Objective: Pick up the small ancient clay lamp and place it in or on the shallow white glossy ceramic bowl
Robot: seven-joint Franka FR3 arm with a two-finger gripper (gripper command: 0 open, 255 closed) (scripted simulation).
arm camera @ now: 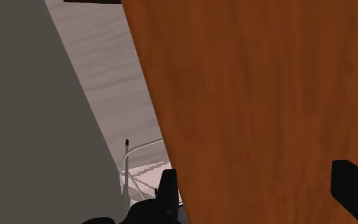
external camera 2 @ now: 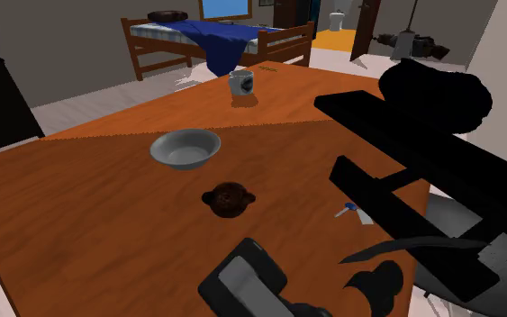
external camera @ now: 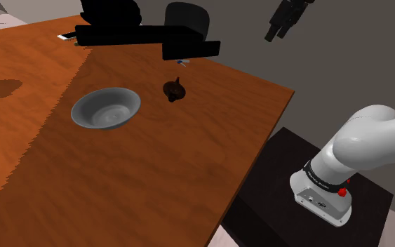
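**Task items.** The small dark brown lamp (external camera: 174, 90) has a squat, rounded body and a matte surface. In the second exterior view (external camera 2: 228, 198) a short lug projects from each side of it. It sits upright on the orange-brown wooden table (external camera: 118, 182), with nothing gripping it.

The shallow round bowl (external camera: 106, 108) is drawn grey. It has a wide flaring rim and a smooth inner surface with faint concentric rings. It rests on the same table.

In the shoulder view the lamp lies to the right of the bowl, near it but not touching. In the second exterior view the lamp is nearer the camera than the bowl (external camera 2: 185, 148).

**Gripper.** The all-black two-finger gripper (external camera: 278, 31) hangs high at the shoulder view's upper right, well apart from both items. In the wrist view (arm camera: 254, 184) its fingers stand wide apart with nothing between them. Beyond them are the table's grained top (arm camera: 266, 95) and its straight edge, then a pale streaked floor (arm camera: 107, 76) and a flat grey wall (arm camera: 31, 127).

**Arm.** The white arm (external camera: 371, 137) is smooth and rounded. It rises from the black box stand (external camera: 273, 203).

**Surroundings.**
- Flat, angular pure black shapes (external camera: 139, 34) lie along the table's far edge in the shoulder view.
- A white mug (external camera 2: 240, 83) stands on the table beyond the bowl.
- A tiny blue item (external camera 2: 348, 210) lies near the black shapes.
- A wooden-framed bed (external camera 2: 152, 45) carries a blue cover (external camera 2: 220, 36).
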